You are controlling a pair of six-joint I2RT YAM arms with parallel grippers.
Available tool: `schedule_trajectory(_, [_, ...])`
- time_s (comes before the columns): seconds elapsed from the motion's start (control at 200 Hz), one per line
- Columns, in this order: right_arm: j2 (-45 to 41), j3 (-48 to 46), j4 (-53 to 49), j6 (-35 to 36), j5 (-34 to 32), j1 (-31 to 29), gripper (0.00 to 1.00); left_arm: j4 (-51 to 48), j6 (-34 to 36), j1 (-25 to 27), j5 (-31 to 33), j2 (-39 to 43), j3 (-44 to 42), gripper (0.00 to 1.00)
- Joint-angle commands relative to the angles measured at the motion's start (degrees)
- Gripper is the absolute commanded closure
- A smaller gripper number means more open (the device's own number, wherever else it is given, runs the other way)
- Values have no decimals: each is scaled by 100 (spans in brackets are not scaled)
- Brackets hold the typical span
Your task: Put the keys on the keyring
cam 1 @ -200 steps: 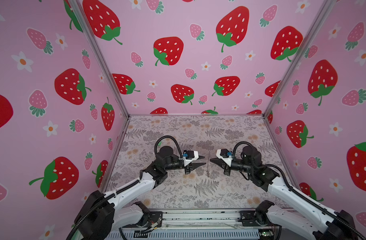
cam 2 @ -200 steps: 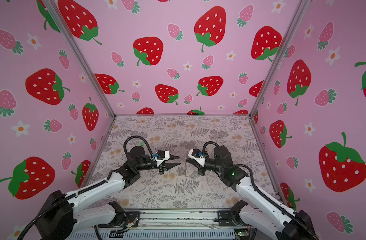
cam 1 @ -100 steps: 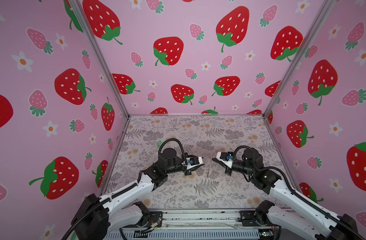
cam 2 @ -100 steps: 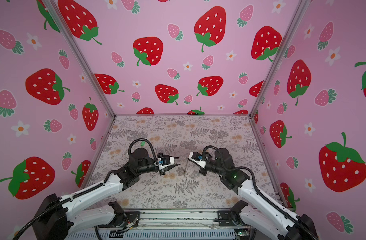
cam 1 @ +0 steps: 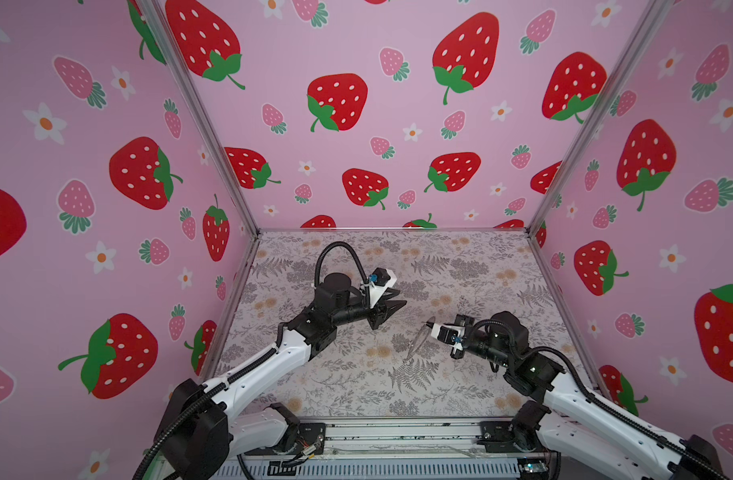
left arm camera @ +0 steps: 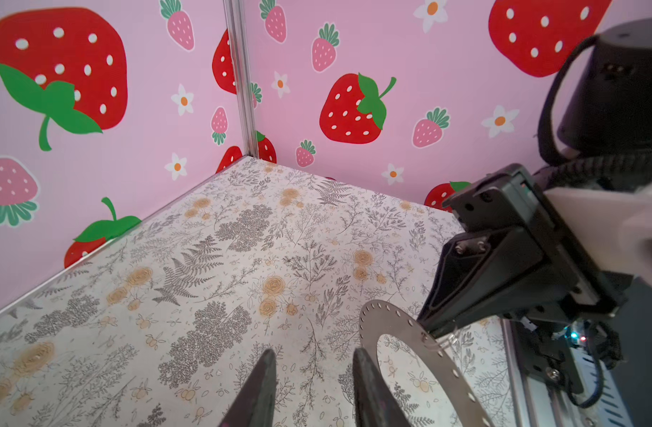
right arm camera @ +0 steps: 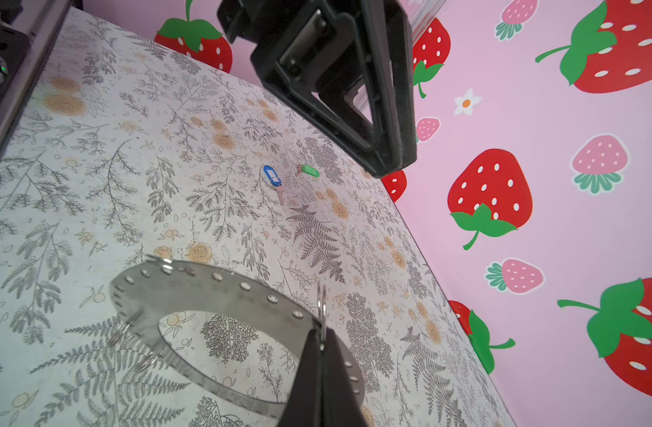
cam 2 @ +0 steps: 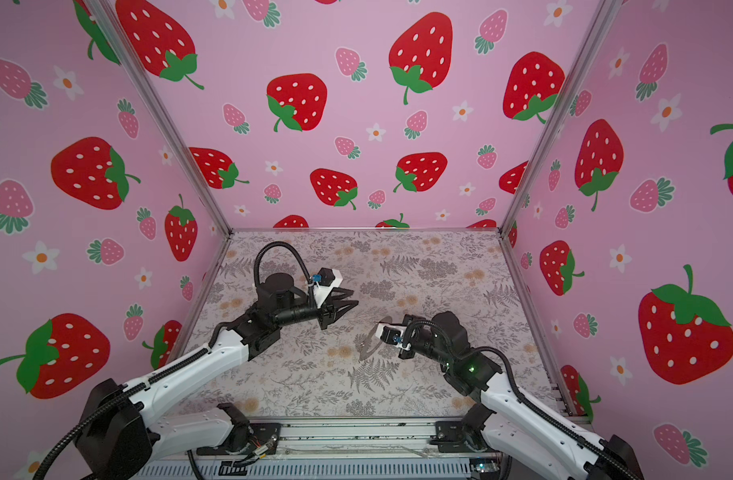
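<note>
The pink strawberry walls [cam 1: 398,137] stand on three sides, and below them lies the desk [cam 1: 356,386] with its fern-and-flower print.

Your left arm [cam 1: 265,365] reaches in from the left in both top views. Your left jaws are released: the left wrist view shows a clear gap between the two fingers [left arm camera: 261,384], with nothing in it. They hang above the desk, near the keyring but apart from it in both top views.

Your right arm [cam 1: 585,407] comes in from the right. Your right jaws are clenched on the keyring [right arm camera: 206,281], pinching one of the thin wire loops on its rim. The keyring is tilted up on edge near the middle of the desk, between the two arms. Its low edge hangs clear of the desk.

The blue key [right arm camera: 272,175] and the green key [right arm camera: 309,170] lie flat on the desk, close together but not touching, well apart from the keyring. They show only in the right wrist view, past the tips of the left jaws.

Small holes run round the keyring's rim, and a few thin wire loops [right arm camera: 122,331] hang from them.
</note>
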State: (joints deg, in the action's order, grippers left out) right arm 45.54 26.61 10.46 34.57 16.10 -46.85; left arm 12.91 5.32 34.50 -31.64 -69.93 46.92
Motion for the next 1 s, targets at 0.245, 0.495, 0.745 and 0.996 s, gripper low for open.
schedule_trajectory(0.245, [75,-188,821,608,-514,-97,100,-350,-469,34,-787,-391,317,60])
schedule_trajectory(0.495, [243,-139,698,579,-506,-105,100,-285,401,294,-600,-284,129,60])
schedule_trajectory(0.745, [282,106,198,485,-360,-101,100,-48,2258,729,-124,7,-270,65])
schedule_trajectory(0.996, [239,187,15,350,-127,-100,100,-121,2799,949,-70,-125,-197,69])
